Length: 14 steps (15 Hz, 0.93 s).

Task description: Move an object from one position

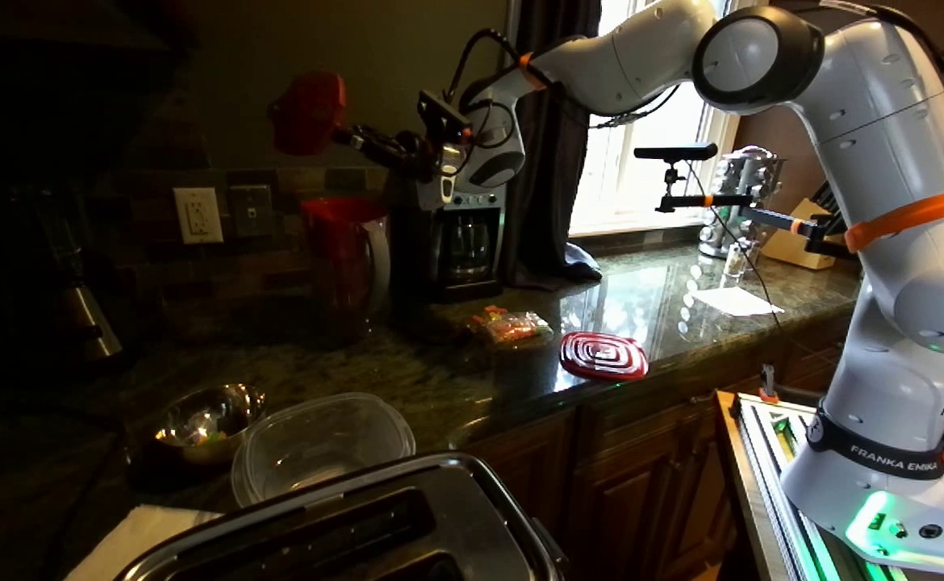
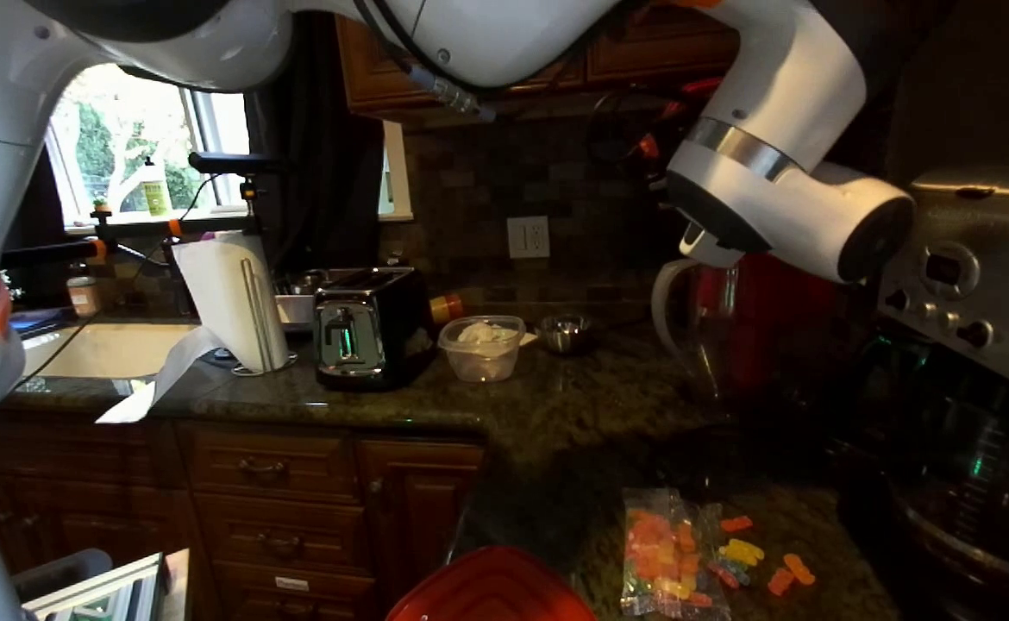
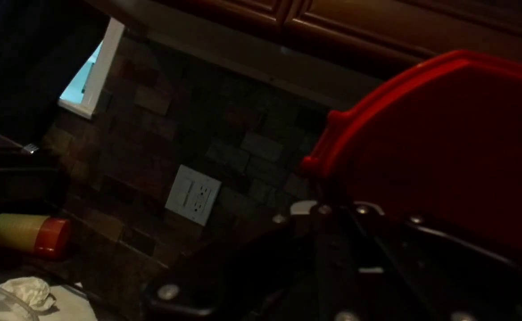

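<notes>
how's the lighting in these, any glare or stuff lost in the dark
In an exterior view, the window is largely blown white and glare lies on the counter; in an exterior view, the carafe nearly melts into shadow; in the wrist view, most is dim, the gripper nearly black, the held red lid fading to dark red.

In an exterior view, the black band (image 1: 883, 458) on the arm (image 1: 867, 89) reads "FRANKA EMIKA"; above it, the arm bears a capital "M". A drawer label (image 2: 292, 584) is too small to read.
</notes>
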Each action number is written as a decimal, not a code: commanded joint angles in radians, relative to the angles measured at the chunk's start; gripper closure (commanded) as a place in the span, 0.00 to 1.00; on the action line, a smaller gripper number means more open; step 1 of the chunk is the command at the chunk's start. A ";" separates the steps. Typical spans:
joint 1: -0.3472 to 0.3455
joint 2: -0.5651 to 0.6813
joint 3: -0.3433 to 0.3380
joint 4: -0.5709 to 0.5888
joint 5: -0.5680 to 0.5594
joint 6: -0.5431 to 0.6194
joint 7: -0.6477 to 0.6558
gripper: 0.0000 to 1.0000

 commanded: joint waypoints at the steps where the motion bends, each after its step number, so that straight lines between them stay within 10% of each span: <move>1: 0.033 0.021 -0.013 -0.057 0.094 0.030 -0.034 1.00; 14: 0.108 0.001 -0.022 -0.117 0.412 0.419 -0.399 0.98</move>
